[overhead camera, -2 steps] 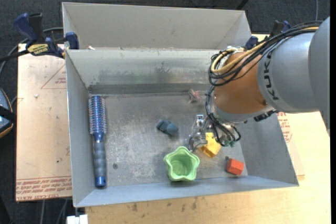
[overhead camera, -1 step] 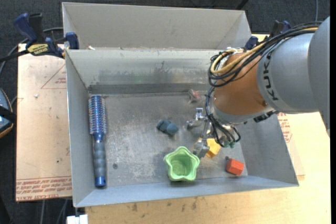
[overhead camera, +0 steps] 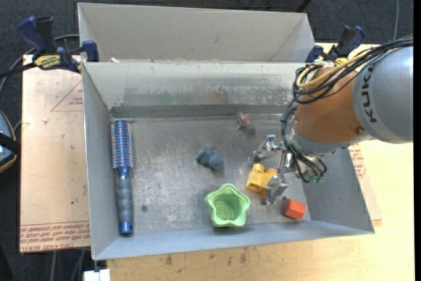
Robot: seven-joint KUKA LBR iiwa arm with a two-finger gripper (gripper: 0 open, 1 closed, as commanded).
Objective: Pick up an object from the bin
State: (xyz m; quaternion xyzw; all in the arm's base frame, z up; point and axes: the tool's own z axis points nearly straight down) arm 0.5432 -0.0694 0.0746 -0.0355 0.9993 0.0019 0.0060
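Note:
My gripper (overhead camera: pixel 272 171) is low in the right part of the bin, its metal fingers (overhead camera: pixel 268 147) spread on either side of a small yellow toy block (overhead camera: pixel 259 178) that lies on the bin floor. One finger shows above the block and the other at its lower right. An orange-red cube (overhead camera: pixel 294 209) lies just below and right of the gripper. A green flower-shaped cup (overhead camera: pixel 227 205) stands to the block's lower left.
A blue hairbrush (overhead camera: pixel 122 171) lies along the left wall. A small grey-blue piece (overhead camera: pixel 210 159) rests mid-floor, and a tiny reddish bit (overhead camera: pixel 243 119) sits near the back wall. The arm with its orange cover hangs over the right side.

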